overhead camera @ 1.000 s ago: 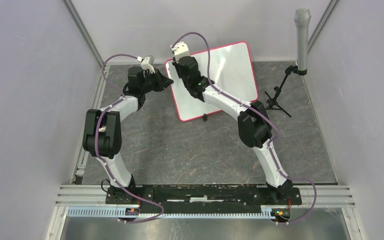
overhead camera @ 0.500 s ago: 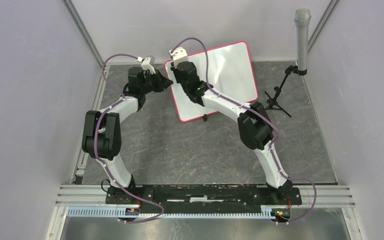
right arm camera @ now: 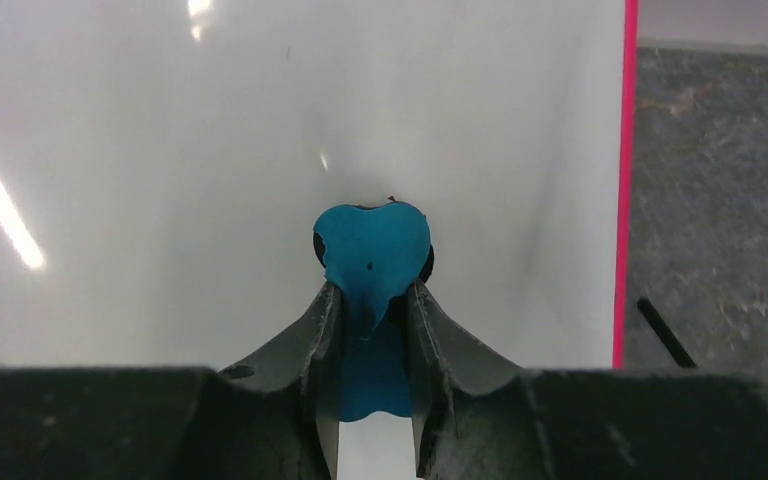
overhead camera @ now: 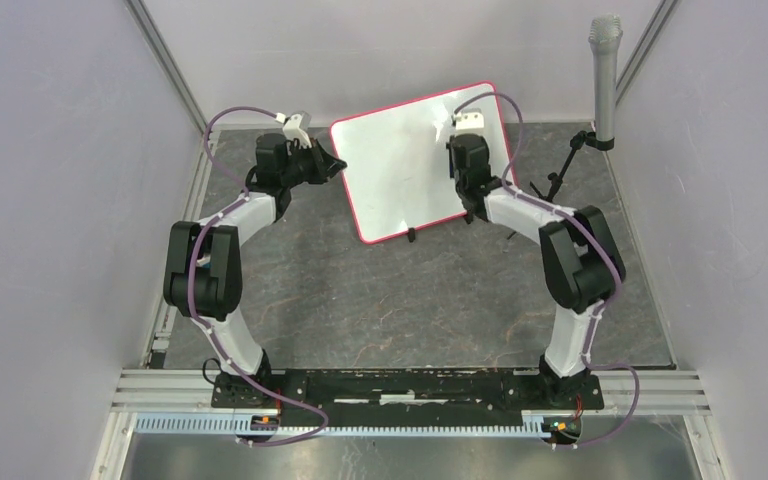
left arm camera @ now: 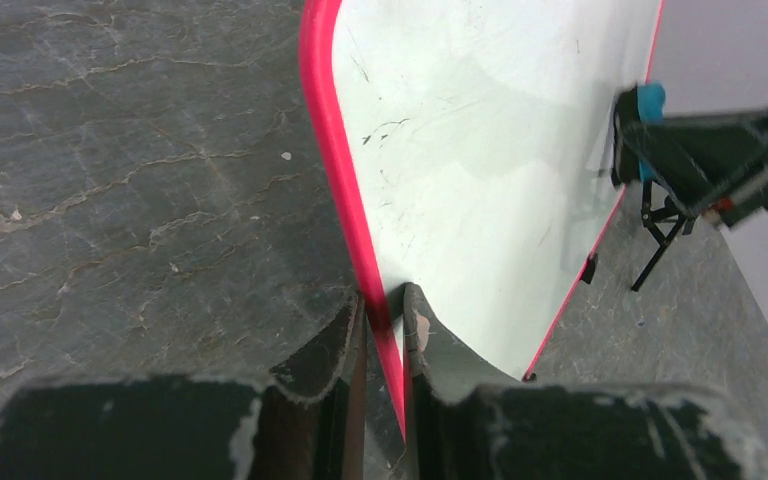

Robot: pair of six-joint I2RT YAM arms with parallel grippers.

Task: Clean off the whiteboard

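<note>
The whiteboard (overhead camera: 400, 170) is located at upper centre. Its left edge is pinched by the left hand (left arm camera: 385, 308). An eraser (right arm camera: 372, 245) is pinched by the right hand (right arm camera: 372, 300) against its face, upper right.

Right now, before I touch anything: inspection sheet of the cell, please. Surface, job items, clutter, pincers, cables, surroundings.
Surface: dark veined tabletop; nothing seen spilled.
Job's things: whiteboard, pink-red frame, propped tilted at the far side; a few faint black marks near its left edge in the left wrist view. blue eraser pressed on the board close to its right edge.
Clutter: microphone on a small black tripod, right of the board.
Grippers: left pincer shut on the board's left frame; right pincer shut on the eraser.
Cables: purple cables run along both arms; the right one arcs over the board's top right corner.
Surroundings: pale enclosure walls; aluminium rail at the near edge.
</note>
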